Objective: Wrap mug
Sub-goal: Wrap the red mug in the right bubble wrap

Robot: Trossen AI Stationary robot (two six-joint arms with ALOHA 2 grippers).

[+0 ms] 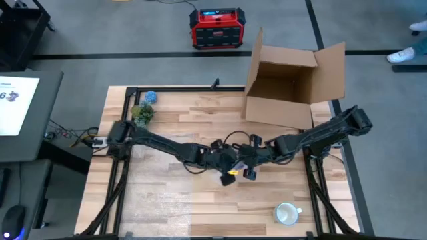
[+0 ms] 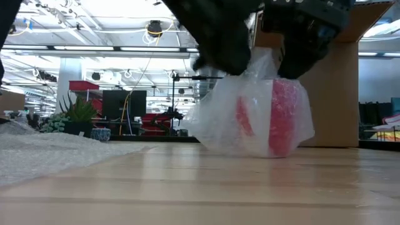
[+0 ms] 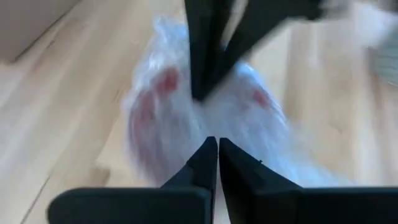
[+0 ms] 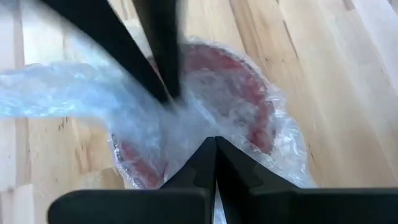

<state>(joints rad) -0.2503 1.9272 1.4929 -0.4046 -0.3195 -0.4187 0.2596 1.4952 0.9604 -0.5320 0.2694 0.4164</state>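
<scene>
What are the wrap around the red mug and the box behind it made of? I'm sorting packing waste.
The wrap looks like clear plastic bubble wrap: translucent, crinkled, glossy, with the red mug showing through. The box looks like plain brown cardboard, matte, with flaps standing open.

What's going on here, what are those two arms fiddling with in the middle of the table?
Both arms meet at the middle of the wooden table over a red mug already covered in bubble wrap. The left gripper and right gripper are each pinched shut on the wrap above the mug, which rests on the table. An open cardboard box stands behind, and a white mug sits apart near the front edge.
</scene>
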